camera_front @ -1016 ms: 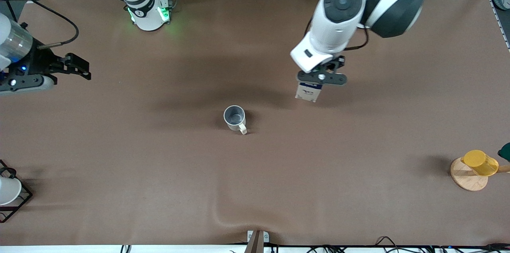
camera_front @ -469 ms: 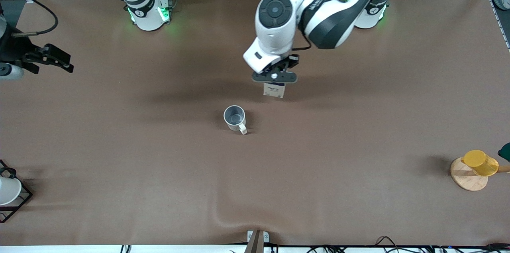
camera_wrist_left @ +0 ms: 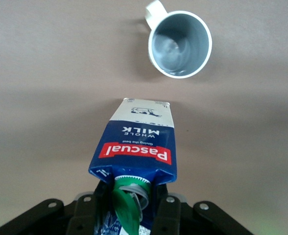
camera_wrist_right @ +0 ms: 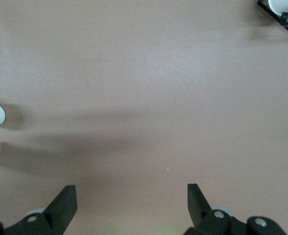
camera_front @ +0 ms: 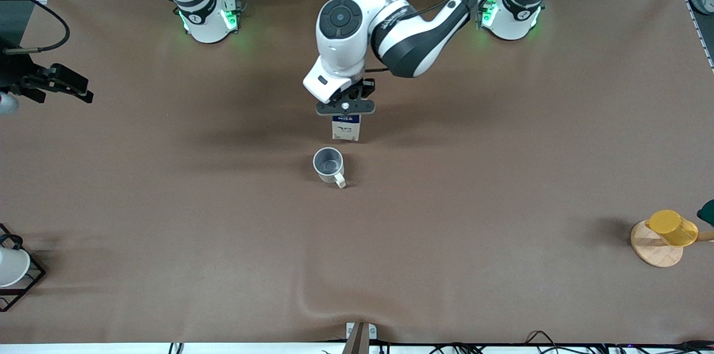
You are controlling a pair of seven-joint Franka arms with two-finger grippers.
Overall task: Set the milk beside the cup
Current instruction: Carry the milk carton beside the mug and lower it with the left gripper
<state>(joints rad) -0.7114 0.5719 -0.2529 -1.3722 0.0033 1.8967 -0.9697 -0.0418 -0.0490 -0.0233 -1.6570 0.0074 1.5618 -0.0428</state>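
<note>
Left pincer (camera_front: 346,107) grips the milk (camera_front: 346,128) above brown table (camera_front: 446,203), at the cup's (camera_front: 328,164) 1 o'clock. Right pincer (camera_front: 61,82) waits wide open over the table's right-arm end.

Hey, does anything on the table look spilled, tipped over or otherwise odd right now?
Nothing stands out. The cup stands upright and empty, and the milk hangs in the left gripper with no spill showing.
</note>
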